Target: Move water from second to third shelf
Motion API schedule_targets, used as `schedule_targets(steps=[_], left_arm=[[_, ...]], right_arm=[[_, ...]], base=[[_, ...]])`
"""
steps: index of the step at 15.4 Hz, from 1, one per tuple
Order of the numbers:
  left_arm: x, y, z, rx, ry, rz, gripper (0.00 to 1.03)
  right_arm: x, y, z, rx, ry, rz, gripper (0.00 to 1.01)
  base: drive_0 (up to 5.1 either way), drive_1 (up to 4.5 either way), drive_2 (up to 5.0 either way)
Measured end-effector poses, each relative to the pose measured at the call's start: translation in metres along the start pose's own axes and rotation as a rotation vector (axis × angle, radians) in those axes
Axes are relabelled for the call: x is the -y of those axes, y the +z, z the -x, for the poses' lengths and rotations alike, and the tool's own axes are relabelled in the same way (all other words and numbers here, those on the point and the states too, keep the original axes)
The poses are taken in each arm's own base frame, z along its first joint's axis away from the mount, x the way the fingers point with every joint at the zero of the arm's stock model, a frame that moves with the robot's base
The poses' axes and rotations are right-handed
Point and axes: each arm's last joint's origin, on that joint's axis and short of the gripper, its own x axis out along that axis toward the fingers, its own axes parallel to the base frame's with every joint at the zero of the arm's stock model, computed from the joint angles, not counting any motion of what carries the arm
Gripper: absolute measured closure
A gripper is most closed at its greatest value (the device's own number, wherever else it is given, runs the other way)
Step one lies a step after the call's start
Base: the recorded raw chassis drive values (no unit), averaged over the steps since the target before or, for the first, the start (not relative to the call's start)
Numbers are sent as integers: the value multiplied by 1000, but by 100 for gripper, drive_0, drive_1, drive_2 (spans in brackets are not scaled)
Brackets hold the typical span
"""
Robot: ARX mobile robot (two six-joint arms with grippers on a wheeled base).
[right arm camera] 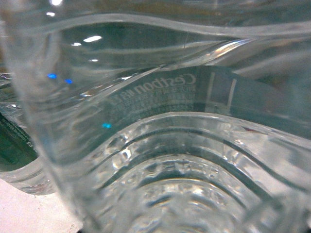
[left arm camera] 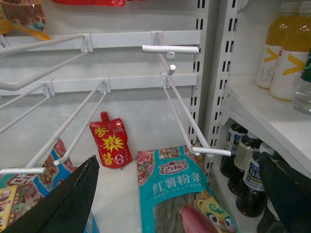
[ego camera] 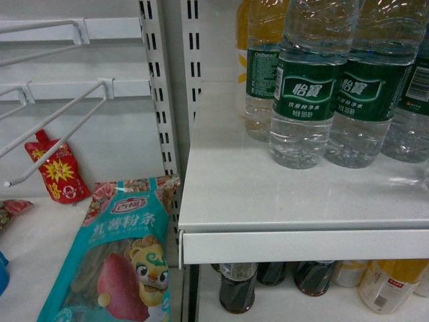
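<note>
Several water bottles with dark green labels stand on the white shelf at the upper right of the head view. In the right wrist view one clear ribbed water bottle fills nearly the whole frame, very close to the camera. It hides the right gripper's fingers, and another bottle stands to its left. My left gripper is open, its black fingers spread wide with nothing between them, in front of the left bay. Neither arm shows in the head view.
White wire hooks jut out of the left bay. Below them lie a teal noodle packet and a red pouch. Dark cola bottles and orange drink bottles stand on the shelf underneath. A slotted upright divides the bays.
</note>
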Motion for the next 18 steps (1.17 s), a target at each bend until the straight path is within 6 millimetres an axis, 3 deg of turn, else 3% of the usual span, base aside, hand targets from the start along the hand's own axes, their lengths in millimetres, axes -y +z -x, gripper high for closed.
schedule_targets(steps=[5,14,18], left_arm=[[0,0,0,0,0,0,5],[0,0,0,0,0,0,5],[0,0,0,0,0,0,5]], right_arm=[[-3,7,-2,26,2,0,1],[-3,13,18,33,-4,68,3],[-3,9,42,40,1,83,3]], base=[[0,0,0],[0,0,0],[0,0,0]])
